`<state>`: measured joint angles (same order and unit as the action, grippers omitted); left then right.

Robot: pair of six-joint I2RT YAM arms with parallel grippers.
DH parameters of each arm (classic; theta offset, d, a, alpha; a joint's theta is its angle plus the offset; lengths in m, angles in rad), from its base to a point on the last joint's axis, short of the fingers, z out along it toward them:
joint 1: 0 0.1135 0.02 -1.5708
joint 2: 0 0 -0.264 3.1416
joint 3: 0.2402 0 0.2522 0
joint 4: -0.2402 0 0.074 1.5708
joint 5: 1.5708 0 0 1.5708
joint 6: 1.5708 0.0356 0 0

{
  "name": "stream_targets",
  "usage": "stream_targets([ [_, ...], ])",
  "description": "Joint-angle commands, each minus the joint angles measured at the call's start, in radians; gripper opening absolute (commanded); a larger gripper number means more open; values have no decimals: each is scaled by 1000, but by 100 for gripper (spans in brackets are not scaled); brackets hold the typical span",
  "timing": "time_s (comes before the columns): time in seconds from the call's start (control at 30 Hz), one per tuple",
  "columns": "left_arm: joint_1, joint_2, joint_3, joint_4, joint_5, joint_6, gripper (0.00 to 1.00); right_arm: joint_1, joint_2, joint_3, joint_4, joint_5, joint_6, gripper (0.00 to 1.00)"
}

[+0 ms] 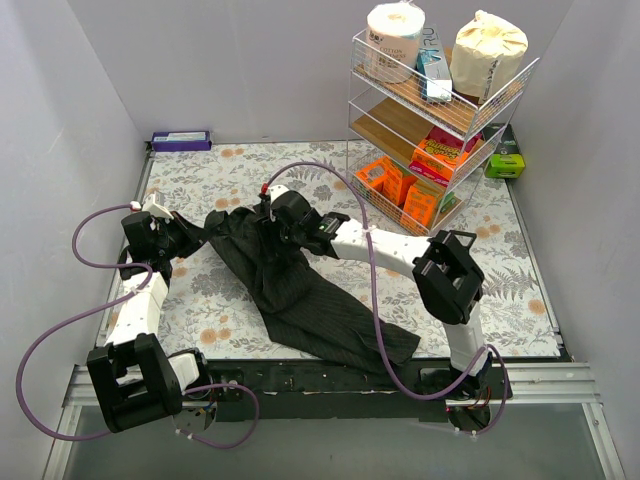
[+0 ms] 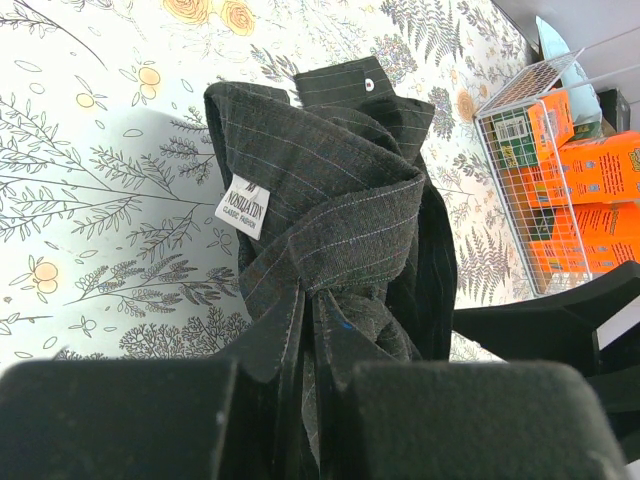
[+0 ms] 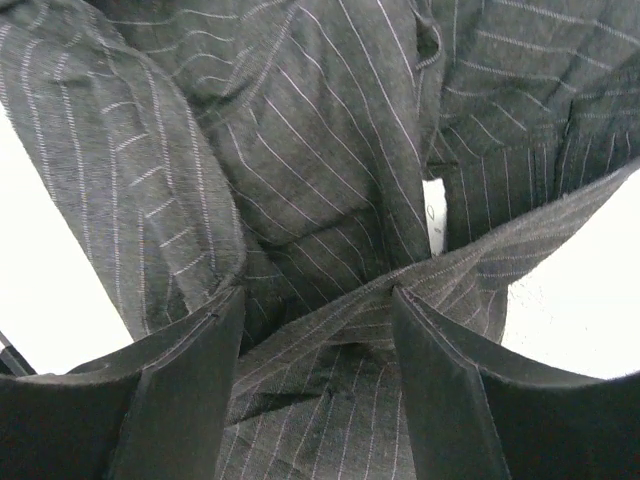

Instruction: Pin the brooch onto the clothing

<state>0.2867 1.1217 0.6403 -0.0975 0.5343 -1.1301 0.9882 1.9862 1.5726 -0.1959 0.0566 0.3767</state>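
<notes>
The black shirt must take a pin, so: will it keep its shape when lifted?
Probably not: the shirt bunches into folds where the left gripper pinches it. Pushed, it would likely wrinkle rather than slide, judging by how crumpled it lies on the table.

The shirt (image 1: 300, 290) is black with fine pale pinstripes. It lies crumpled on the desk (image 1: 500, 280) as a long diagonal heap, running from the back left toward the near edge at the right. Its upper end is bunched, and a twisted fold there is pinched between the fingers of the left gripper (image 2: 312, 330). Beside that fold the collar stands open, showing a white woven neck label (image 2: 243, 208) and 1 small white button (image 2: 370, 86). In the right wrist view a taut ridge of cloth crosses looser folds, with a white tag (image 3: 433, 215) half hidden.
</notes>
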Motion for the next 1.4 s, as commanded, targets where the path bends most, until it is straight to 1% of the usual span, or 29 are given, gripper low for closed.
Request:
stream_targets([
  [0.0, 0, -22, 15, 8, -3, 16, 0, -6, -38, -8, 12, 26, 44, 68],
  [0.17, 0, -22, 15, 8, 0, 15, 0, -11, -69, -82, 24, 52, 51, 68],
  [0.27, 0, -26, 13, 9, -2, 13, 0, -25, -66, -109, 50, 20, 60, 69],
  [0.33, 0, -28, 12, 12, 1, 15, 0, -31, -55, -111, 53, 8, 65, 65],
  [0.37, 0, -30, 12, 10, 0, 16, 0, -34, -52, -103, 47, 5, 64, 53],
  [0.43, 0, -37, 9, 28, -8, 18, 0, -39, -66, -94, 36, 8, 54, 35],
  [0.47, 0, -48, 7, 35, -17, 13, 0, -43, -76, -88, 20, 12, 38, 19],
  [0.53, 0, -60, 12, 48, -40, -13, 0, -49, -125, -63, -6, 49, 15, 7],
  [0.57, 0, -85, 27, 56, -45, -52, 0, -57, -147, -54, -35, 66, -16, 1],
  [0.63, 0, -108, 47, 91, -45, -103, 0, -65, -216, -22, -66, 130, -53, 1],
  [0.7, 0, -141, 117, 93, -82, -167, 0, -79, -294, 1, -105, 196, -105, 1],
  [0.77, 0, -155, 192, 79, -109, -201, 0, -89, -351, 29, -131, 239, -137, 1],
  [0.8, 2, -154, 285, 61, -125, -232, 0, -94, -406, 35, -135, 283, -171, 1],
  [0.87, 3, -155, 372, 53, -151, -275, 0, -100, -467, 55, -123, 340, -209, 1],
  [0.9, 2, -157, 456, 61, -166, -302, 0, -102, -519, 63, -114, 357, -229, 1],
  [0.97, 2, -161, 539, 122, -186, -374, 0, -102, -567, 96, -82, 402, -295, 1],
  [1.0, 2, -155, 643, 120, -209, -391, 0, -102, -608, 107, -71, 414, -315, 1],
  [1.03, 2, -134, 712, 113, -215, -405, 0, -102, -627, 121, -62, 426, -355, 1],
  [1.1, 2, -117, 820, 120, -217, -418, 0, -102, -680, 153, -27, 445, -374, 1],
  [1.13, 2, -111, 910, 139, -205, -418, 0, -102, -699, 159, -11, 445, -424, 1],
  [1.23, 3, -129, 1013, 225, -189, -364, 0, -102, -780, 155, 47, 437, -447, 1],
  [1.27, 3, -147, 1041, 234, -186, -317, 0, -102, -802, 149, 81, 421, -461, 1],
  [1.37, 2, -180, 1122, 240, -181, -287, 0, -100, -891, 130, 124, 384, -476, 1],
])
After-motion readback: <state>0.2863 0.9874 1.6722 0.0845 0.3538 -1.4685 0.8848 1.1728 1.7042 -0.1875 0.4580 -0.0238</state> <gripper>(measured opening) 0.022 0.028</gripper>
